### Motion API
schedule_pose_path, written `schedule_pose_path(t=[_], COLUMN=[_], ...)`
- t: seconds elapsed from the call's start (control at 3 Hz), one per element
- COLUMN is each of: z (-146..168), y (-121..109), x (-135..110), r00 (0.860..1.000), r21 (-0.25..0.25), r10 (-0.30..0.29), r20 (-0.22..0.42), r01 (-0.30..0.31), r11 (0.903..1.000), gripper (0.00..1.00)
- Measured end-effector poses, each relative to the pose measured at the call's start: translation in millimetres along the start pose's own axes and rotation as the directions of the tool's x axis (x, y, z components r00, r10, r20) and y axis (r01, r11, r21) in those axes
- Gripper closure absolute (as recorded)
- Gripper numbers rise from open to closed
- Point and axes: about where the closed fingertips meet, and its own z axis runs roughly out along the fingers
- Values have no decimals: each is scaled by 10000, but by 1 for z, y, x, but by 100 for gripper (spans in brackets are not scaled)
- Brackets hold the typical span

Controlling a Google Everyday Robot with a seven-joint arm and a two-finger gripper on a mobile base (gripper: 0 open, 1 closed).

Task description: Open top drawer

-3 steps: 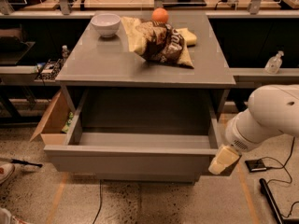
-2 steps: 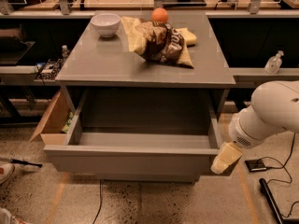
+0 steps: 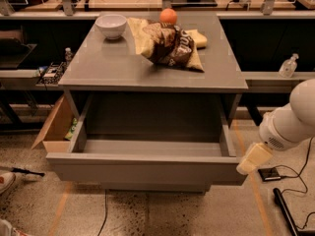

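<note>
The top drawer (image 3: 147,170) is a wide grey handleless drawer under the grey tabletop (image 3: 123,68). It stands pulled far out toward me, and its deep grey box interior (image 3: 152,147) is bare. My gripper (image 3: 252,158) is a pale tan piece on the end of the white arm (image 3: 290,122). It sits at the right end of the drawer's front panel, close to its top right corner. No other drawer fronts show.
On the tabletop are a white bowl (image 3: 111,24), an orange (image 3: 168,16) and crumpled snack bags (image 3: 170,43). An open cardboard box (image 3: 54,129) stands left of the drawer. A clear bottle (image 3: 288,65) sits on the right shelf. Cables and a black device (image 3: 269,174) lie on the floor at right.
The gripper and arm have shifted slightly right and up, away from the drawer's right front corner. The drawer stays pulled out as before.
</note>
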Motion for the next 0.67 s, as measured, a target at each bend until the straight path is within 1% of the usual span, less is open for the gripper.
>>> schedule_pose_path(t=[0.33,0.67], z=[-14,-14], y=[-16,-16], x=[16,15], r00=[9990,9991], r21=[336,336], r10=[422,422], r20=[108,108], r01=[-426,-425], r11=[9985,9985], gripper=[0,0])
